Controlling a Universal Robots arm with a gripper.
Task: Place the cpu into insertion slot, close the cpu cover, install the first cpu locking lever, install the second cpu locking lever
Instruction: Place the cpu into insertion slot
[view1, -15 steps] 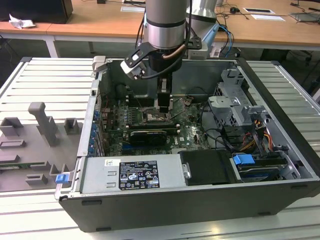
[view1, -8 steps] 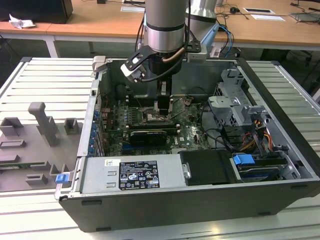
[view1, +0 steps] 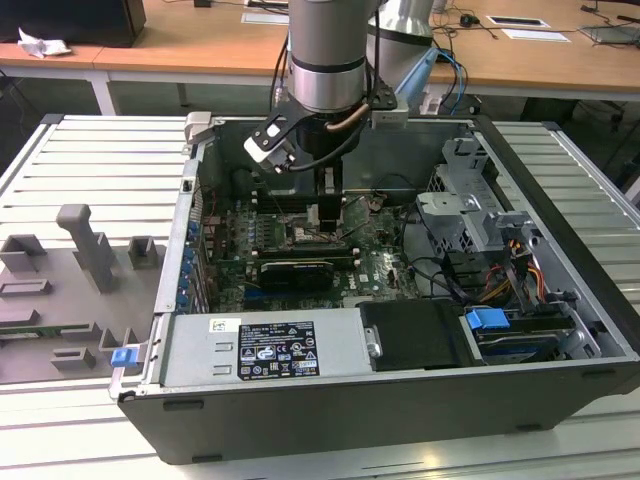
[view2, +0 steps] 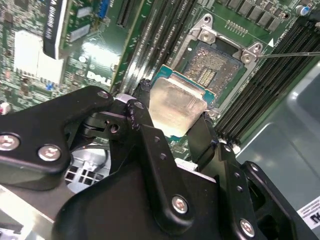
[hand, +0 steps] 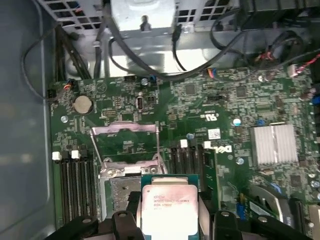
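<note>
My gripper (view2: 172, 119) is shut on the cpu (view2: 176, 102), a flat square chip with a dull silver top on a green edge, pinched between the two black fingers (view2: 142, 117). In the first wrist view the cpu (hand: 168, 206) hangs tilted just beside and above the insertion slot (hand: 122, 192), partly overlapping one edge of it. The slot (view2: 212, 60) is open, its contact field bare. The cpu cover (hand: 125, 130) stands flipped up off the slot, with a thin wire lever (hand: 158, 145) raised beside it. In the exterior view the gripper (view1: 328, 222) reaches down onto the green board inside the case.
Black memory slots (hand: 75, 185) flank the socket on both sides. A silver heatsink (hand: 274, 145) sits farther along the board. The case holds a drive cage (view1: 470, 200), loose cables (view1: 500, 270), a black card (view1: 295, 272) and a power supply (view1: 265, 345). A grey fixture (view1: 70, 270) lies at the exterior view's left.
</note>
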